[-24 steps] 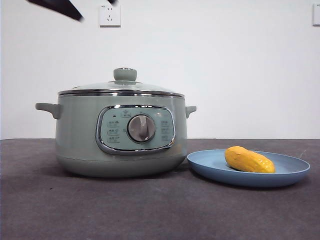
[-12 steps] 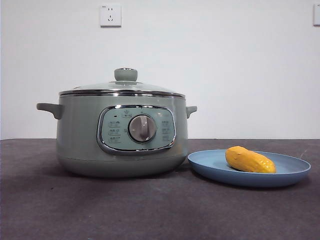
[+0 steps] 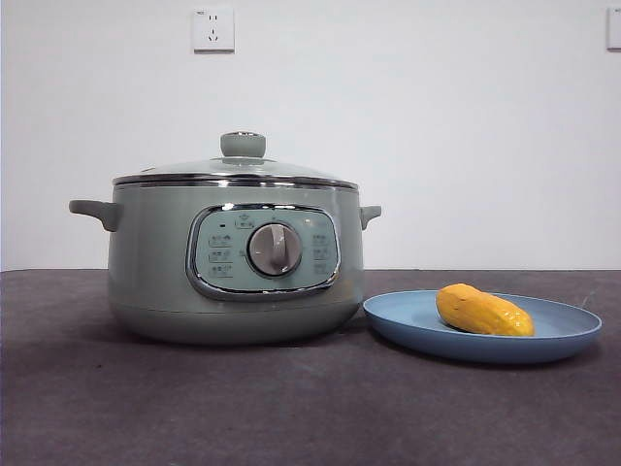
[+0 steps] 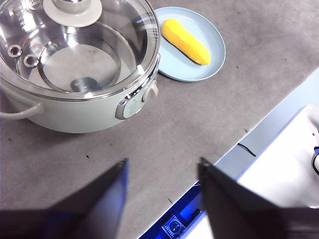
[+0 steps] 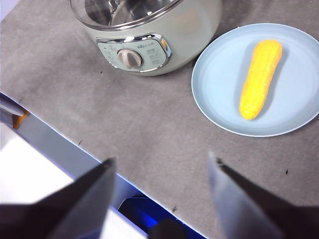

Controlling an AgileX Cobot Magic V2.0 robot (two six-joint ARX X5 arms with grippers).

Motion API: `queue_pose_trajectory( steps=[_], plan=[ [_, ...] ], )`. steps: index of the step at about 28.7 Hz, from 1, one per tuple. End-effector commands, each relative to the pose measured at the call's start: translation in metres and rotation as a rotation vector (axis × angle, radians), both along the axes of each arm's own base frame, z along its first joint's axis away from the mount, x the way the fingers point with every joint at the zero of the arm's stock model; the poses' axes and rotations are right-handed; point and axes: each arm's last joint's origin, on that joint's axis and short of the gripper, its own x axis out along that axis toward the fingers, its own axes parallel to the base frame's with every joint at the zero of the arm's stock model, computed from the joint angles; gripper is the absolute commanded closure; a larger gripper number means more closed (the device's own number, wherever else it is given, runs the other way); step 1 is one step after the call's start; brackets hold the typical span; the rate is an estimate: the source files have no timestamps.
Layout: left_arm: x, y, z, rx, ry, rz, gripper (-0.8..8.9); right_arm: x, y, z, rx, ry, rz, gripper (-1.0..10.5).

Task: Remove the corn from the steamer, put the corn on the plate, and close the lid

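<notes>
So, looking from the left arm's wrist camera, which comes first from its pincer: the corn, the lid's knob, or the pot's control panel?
1. Control panel, on the steamer's wall facing the left pincer.
2. Lid knob and corn, on the plate beside the steamer: both farther, too close to rank.

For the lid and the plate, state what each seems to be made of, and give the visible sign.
The lid: clear glass, since the pot's inside shows through it, with a shiny, probably metal rim and a matte pale green knob. The plate: matte light blue, no gloss; plastic or ceramic, the look leaves it open.
</notes>
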Motion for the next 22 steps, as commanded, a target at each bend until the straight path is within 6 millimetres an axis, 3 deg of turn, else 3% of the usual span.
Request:
queue_pose_trajectory(
  steps=[1,22],
  plan=[
    [0.0007,-0.0002,0.0001,-0.005,-0.006,0.006,8.19,0.0004,0.0004,-0.0021,-0.006,0.001,0.007,9.5],
    [0.0012,-0.0002,0.0003,-0.003,-0.011,0.01,8.18,0.0005,0.0003,-0.0021,-0.005,0.004,0.001,9.5]
  ],
)
